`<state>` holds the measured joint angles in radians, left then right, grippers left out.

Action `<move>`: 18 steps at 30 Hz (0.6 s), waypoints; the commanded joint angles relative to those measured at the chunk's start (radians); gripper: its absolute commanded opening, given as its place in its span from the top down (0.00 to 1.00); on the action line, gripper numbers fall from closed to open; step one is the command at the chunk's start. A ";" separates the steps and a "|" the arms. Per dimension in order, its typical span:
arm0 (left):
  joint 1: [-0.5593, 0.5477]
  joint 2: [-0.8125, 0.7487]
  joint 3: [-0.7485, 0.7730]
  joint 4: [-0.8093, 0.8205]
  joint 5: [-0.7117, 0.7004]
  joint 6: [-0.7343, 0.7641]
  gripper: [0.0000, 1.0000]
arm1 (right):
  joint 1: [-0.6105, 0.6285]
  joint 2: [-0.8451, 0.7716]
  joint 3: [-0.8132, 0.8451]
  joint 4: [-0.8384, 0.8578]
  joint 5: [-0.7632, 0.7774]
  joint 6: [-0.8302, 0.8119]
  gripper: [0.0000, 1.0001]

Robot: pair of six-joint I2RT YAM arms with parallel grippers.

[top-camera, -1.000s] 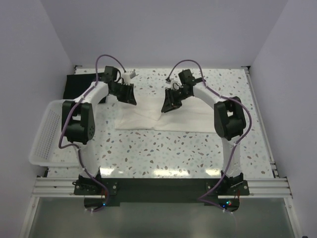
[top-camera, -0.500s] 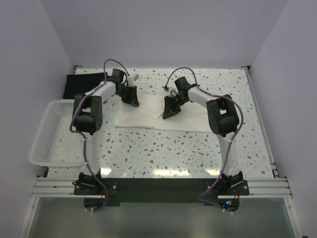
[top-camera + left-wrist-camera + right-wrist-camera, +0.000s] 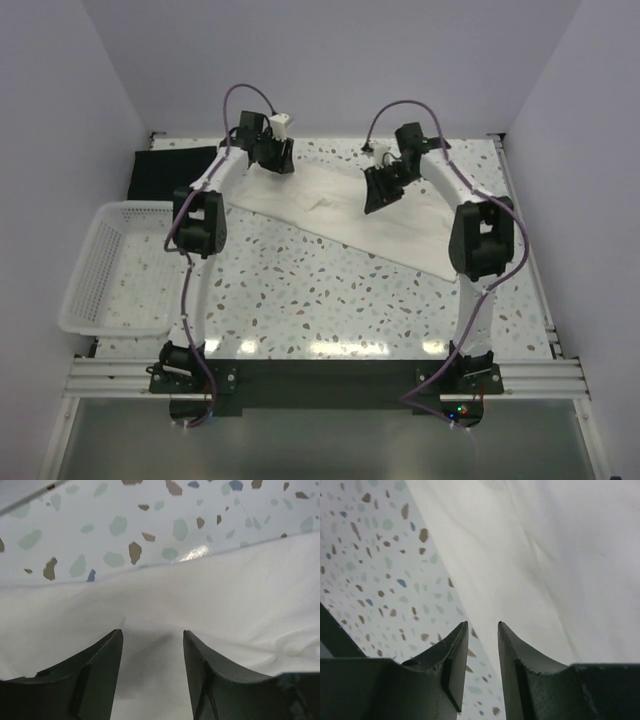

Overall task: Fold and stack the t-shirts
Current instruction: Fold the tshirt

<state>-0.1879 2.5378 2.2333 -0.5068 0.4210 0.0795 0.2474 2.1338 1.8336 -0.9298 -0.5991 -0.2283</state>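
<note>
In the top external view, the cream t-shirt is seen spread flat on the speckled table. It lies slanted, from the far left down toward the near right. The black t-shirt is laid in the table's far left corner, close beside the cream one. A white lattice basket is set at the left edge, nearer than the black t-shirt. The left gripper is held over the far left end of the cream t-shirt, and the right gripper is held over its middle part. From this height it cannot be told how far apart either pair of jaws stands.

In the left wrist view, the left gripper is shown with its dark fingers spread wide. Nothing is pinched between them. The cream t-shirt is seen below and through the gap, and its far edge is laid across the table.

In the right wrist view, the right gripper is shown with its fingers parted by a narrow gap, and no cloth is caught between them. The cream t-shirt is spread over the right of the picture. Its edge is seen running down across the table toward the fingertips.
</note>
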 commanded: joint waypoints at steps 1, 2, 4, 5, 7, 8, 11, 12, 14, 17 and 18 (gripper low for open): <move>-0.004 -0.083 0.031 0.169 -0.051 0.029 0.42 | -0.094 -0.116 0.036 -0.237 0.131 -0.291 0.67; -0.004 -0.150 0.000 0.192 -0.054 0.029 0.41 | -0.100 -0.144 0.018 -0.239 0.175 -0.321 0.67; -0.004 -0.210 -0.049 0.215 -0.057 0.025 0.39 | -0.103 -0.167 -0.048 -0.234 0.297 -0.395 0.71; -0.004 -0.250 -0.069 0.203 -0.057 0.022 0.39 | -0.103 -0.182 -0.091 -0.237 0.321 -0.419 0.72; -0.004 -0.280 -0.078 0.141 -0.051 0.014 0.39 | -0.103 -0.187 -0.126 -0.224 0.398 -0.460 0.75; -0.004 -0.303 -0.084 0.119 -0.047 0.011 0.39 | -0.102 -0.187 -0.143 -0.218 0.416 -0.476 0.76; -0.002 -0.374 -0.173 0.082 -0.044 0.025 0.38 | -0.102 -0.181 -0.204 -0.166 0.488 -0.496 0.77; -0.001 -0.396 -0.204 0.082 -0.048 0.032 0.38 | -0.102 -0.175 -0.223 -0.156 0.499 -0.502 0.78; 0.004 -0.447 -0.276 0.076 -0.057 0.040 0.37 | -0.100 -0.149 -0.238 -0.116 0.533 -0.503 0.78; 0.018 -0.494 -0.349 0.050 -0.056 0.034 0.38 | -0.092 -0.120 -0.267 -0.072 0.559 -0.510 0.80; 0.022 -0.504 -0.365 0.042 -0.051 0.025 0.38 | -0.083 -0.117 -0.292 -0.061 0.565 -0.514 0.80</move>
<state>-0.1886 2.0792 1.9289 -0.4217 0.3756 0.0982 0.1528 2.0071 1.5749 -1.0584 -0.1081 -0.6979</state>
